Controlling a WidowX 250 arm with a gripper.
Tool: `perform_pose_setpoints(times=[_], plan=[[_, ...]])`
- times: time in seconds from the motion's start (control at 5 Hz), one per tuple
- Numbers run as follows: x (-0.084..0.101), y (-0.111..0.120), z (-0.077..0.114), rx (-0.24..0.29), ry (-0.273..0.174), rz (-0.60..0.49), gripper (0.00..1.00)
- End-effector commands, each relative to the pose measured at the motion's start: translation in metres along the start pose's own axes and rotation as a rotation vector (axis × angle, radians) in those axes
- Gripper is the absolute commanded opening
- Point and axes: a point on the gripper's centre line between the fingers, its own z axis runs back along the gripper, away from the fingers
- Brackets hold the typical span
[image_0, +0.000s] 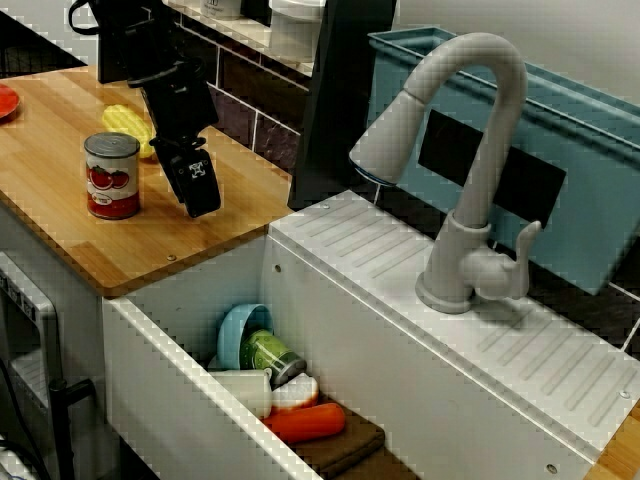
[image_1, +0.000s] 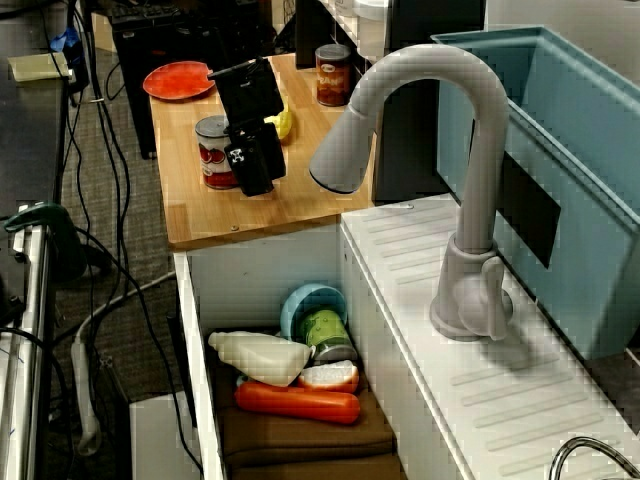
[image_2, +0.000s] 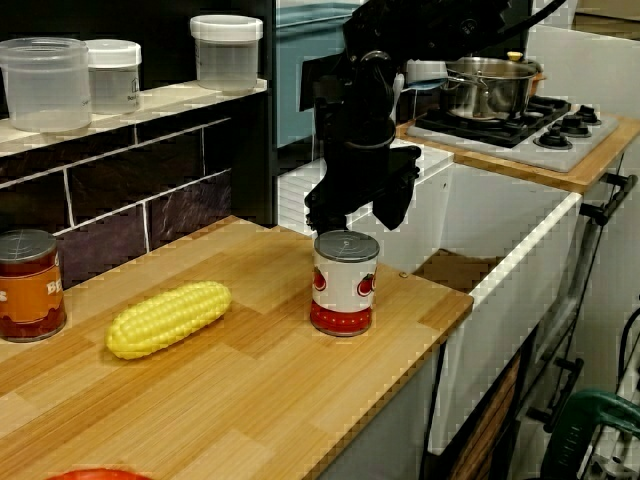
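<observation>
The end effector (image_2: 360, 213) hangs low with its fingers spread, pinching nothing. In the view across the sink it sits just beside the tomato can (image_0: 112, 176), clear of it on the sink side. The can stands upright on its flat base near the tabletop (image_2: 250, 400) edge, steady on its own. Past it, the yellow corn (image_2: 168, 318) lies on its side, likely the only way it rests. A second can (image_2: 30, 285) stands by the wall, and the sink (image_1: 198, 330) holds a bowl (image_1: 308, 298), a bottle (image_1: 260, 355) and an orange carrot (image_1: 297, 401).

Wooden counter (image_0: 60, 240), white sink (image_0: 180, 385), dark tiled wall (image_2: 130, 190).
</observation>
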Motion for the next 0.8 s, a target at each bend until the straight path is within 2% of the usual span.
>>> perform_pose_setpoints(times=[0.0, 0.2, 0.4, 0.6], plan=[[0.0, 0.0, 0.0, 0.0, 0.0, 0.0, 1.0], [0.011, -0.012, 0.001, -0.001, 0.017, 0.003, 1.0], [0.026, -0.014, 0.017, -0.012, 0.005, 0.028, 1.0], [0.03, -0.014, 0.033, -0.028, -0.003, 0.035, 1.0]])
